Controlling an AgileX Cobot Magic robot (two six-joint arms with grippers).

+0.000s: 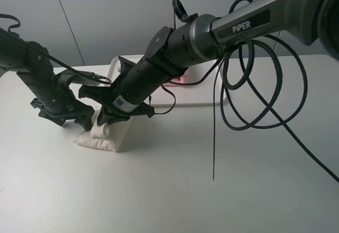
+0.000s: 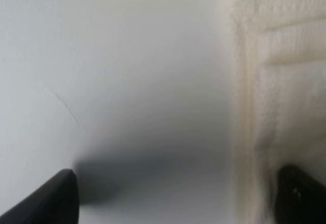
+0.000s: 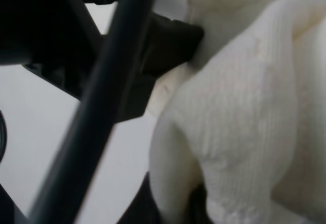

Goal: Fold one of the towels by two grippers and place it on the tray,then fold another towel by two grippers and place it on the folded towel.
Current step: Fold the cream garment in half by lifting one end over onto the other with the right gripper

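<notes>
At the left of the frame both grippers meet over the cream towel [image 1: 106,136] on the table [image 1: 175,185], the left gripper [image 1: 85,121] spread open beside it, the right gripper [image 1: 107,119] pinching its bunched fold.

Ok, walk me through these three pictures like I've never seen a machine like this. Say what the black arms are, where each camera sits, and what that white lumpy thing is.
These are two black robot arms, each ending in a gripper. The wide picture comes from a camera mounted high, looking down on a white table. The other two come from cameras on the arms' wrists, so they are very close and blurry.

The white lumpy thing is a cream towel, bunched on the table. Both grippers are at it: the left gripper down at one edge, the right gripper raised beside it. In the right wrist view the towel bulges up between that gripper's fingers, so it looks pinched. Behind the arms sits a white tray holding something pink, mostly hidden.
</notes>
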